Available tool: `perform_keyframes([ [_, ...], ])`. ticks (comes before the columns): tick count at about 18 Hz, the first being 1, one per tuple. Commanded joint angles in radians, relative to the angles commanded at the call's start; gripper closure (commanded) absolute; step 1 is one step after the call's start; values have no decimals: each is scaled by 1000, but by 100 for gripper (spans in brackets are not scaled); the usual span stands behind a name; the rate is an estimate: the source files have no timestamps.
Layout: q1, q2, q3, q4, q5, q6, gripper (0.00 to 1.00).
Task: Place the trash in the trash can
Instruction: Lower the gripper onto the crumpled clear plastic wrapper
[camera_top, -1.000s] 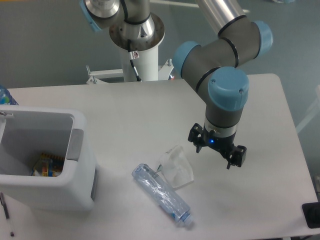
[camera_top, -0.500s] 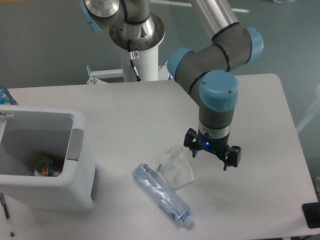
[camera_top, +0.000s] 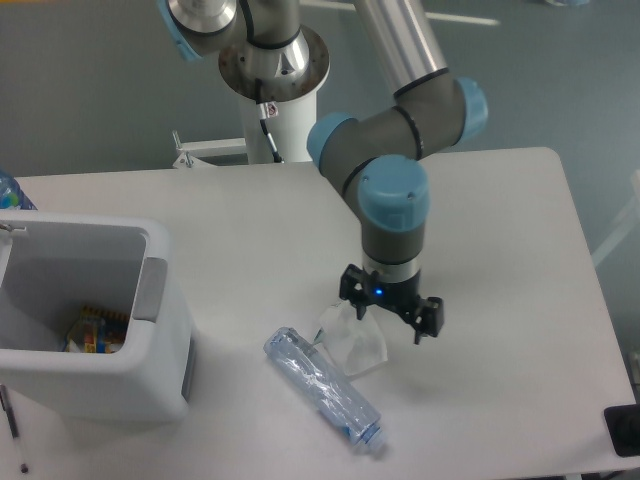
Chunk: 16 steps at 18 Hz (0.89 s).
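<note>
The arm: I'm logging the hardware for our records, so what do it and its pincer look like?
The arm is built of silver metal tubes and grey rounded joints with light blue end caps. A grey wrist section leads down to a black two-finger pincer, which has a small blue light glowing on its body. A thin cable runs down the white mounting column.

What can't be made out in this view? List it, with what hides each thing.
- Crumpled clear plastic: its top edge is hidden behind the gripper.
- Trash can: the contents are too small to identify, and the left side is cut off by the frame edge.
- Blue item, far left: cropped by the frame.
</note>
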Motion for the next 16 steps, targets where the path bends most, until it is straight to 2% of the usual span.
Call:
perform_keyframes([
  [8,-18,-22,-23,20,0,-3,0],
  [10,-22,-26,-23,44,0,-24,0],
  [13,-29,-41,-15,58,0,-52,24],
  [16,-29,-43,-18,58,0,-54,72],
])
